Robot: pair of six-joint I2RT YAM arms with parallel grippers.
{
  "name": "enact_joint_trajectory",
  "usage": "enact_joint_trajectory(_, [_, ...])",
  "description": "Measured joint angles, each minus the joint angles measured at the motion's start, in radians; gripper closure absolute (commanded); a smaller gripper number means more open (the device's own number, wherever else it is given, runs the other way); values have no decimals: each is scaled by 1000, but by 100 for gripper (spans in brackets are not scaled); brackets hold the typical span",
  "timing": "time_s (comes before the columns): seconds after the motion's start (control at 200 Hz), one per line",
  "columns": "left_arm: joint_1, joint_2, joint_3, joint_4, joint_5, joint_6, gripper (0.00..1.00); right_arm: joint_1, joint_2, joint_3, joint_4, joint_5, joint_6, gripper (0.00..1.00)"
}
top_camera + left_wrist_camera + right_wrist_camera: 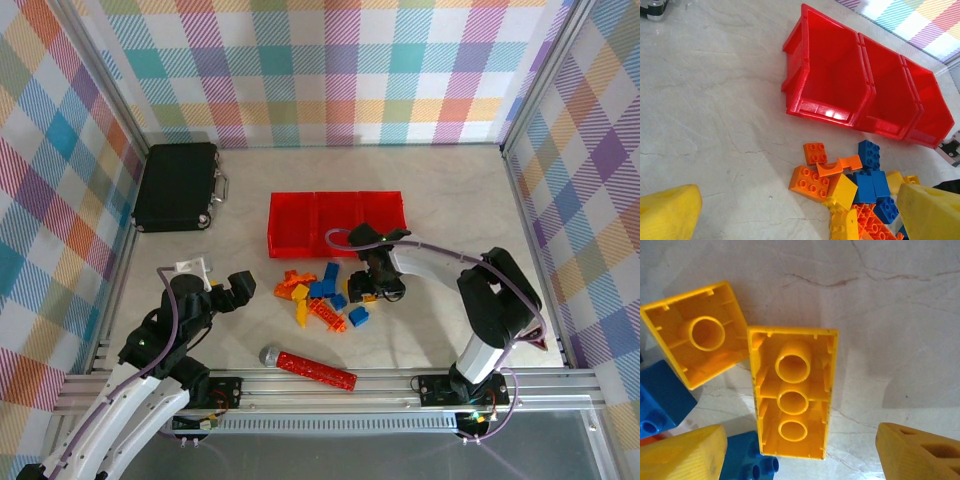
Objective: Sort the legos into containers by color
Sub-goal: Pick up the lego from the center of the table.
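Observation:
Several orange, blue and yellow legos (322, 295) lie heaped on the table in front of the three joined red containers (336, 222), which look empty in the left wrist view (830, 75). My right gripper (368, 288) hangs low over the heap's right side, open. Between its yellow fingers (682, 455) lies a long yellow lego (793, 392), hollow side up, untouched. A second upturned yellow lego (697, 332) and blue ones (662, 397) lie beside it. My left gripper (238, 288) is open, left of the heap, with bare table between its fingers (667, 212).
A long red studded bar with a grey round end (312, 366) lies near the front edge. A black case (178, 186) sits at the back left. Checked walls and metal rails enclose the table (450, 200).

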Motion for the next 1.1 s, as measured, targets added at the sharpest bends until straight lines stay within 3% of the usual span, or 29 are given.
enact_joint_trajectory(0.575, [0,-83,-6,1,0,-57,0,8,60,44,-2,88,-9,27])
enact_joint_trajectory(1.1, [0,-92,-11,3,23,-76,1,9,76,44,13,122,-24,43])
